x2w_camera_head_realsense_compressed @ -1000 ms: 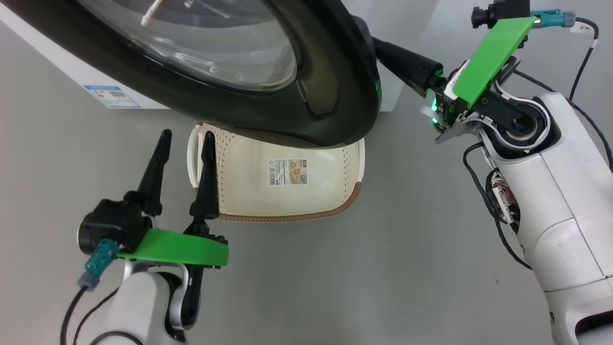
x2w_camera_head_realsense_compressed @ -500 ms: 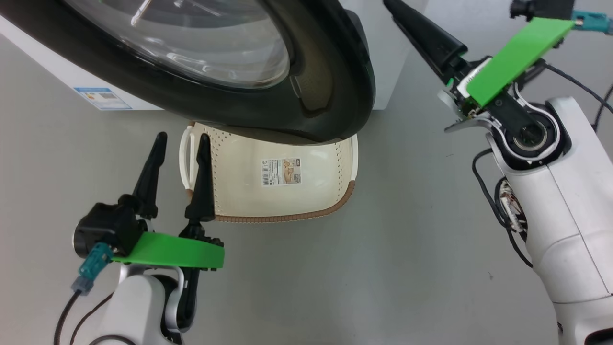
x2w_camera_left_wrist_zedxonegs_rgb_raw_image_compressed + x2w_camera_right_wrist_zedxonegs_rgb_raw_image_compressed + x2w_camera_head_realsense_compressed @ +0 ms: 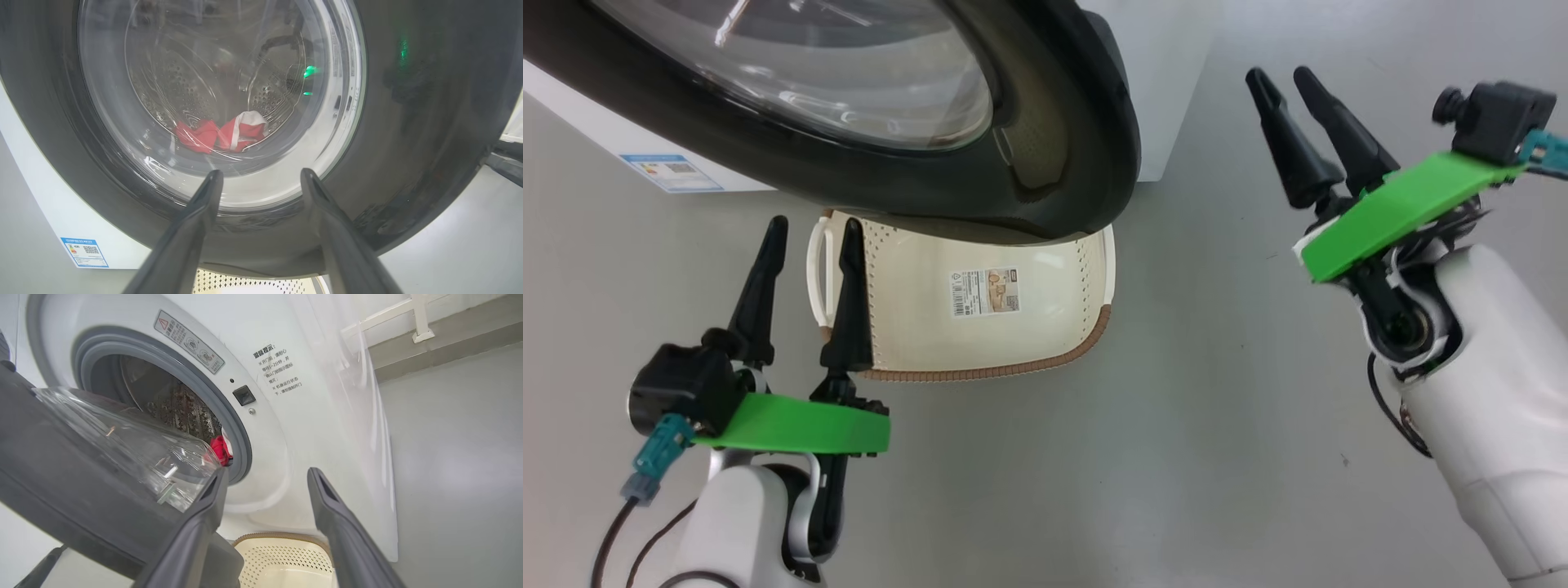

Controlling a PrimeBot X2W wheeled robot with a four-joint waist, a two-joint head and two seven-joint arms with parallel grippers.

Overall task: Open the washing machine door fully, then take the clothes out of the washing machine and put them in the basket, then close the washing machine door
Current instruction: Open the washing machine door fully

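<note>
Door: large round washing machine door point(image 3: 1086, 122), glossy black rim, bulging clear glass bowl. Stands part-open, swung out from the machine front. In head view its lower rim overhangs the basket's far end.
Machine: big white box-shaped front-loading washing machine point(image 3: 286, 437). Grey rubber ring point(image 3: 239, 433) and perforated steel drum point(image 3: 175, 408) show past the door edge in R wrist view. Small blue sticker point(image 3: 670, 171) sits low on the front.
Clothes: bright red fabric clothes w/ white panel point(image 3: 241, 132) lie at the drum bottom, seen thru the glass in L wrist view. All inside the machine.
Basket: small cream-white perforated plastic basket point(image 3: 915, 327), brown woven-look rim. Sits on the plain grey floor point(image 3: 1217, 408) just in front of the machine, partly under the door. Paper label point(image 3: 984, 291) on its bottom.
L tool: left tool point(image 3: 814, 224), two long dark fingers apart, nothing betw. them. Positioned at the basket's left-handle end, pointing at the door. One finger overlaps the basket edge in head view; contact cannot be told.
R tool: right tool point(image 3: 1279, 75), fingers apart, nothing betw. them. Sits right of the door edge, clear of it. Own wrist view looks into the gap betw. door and machine front.
</note>
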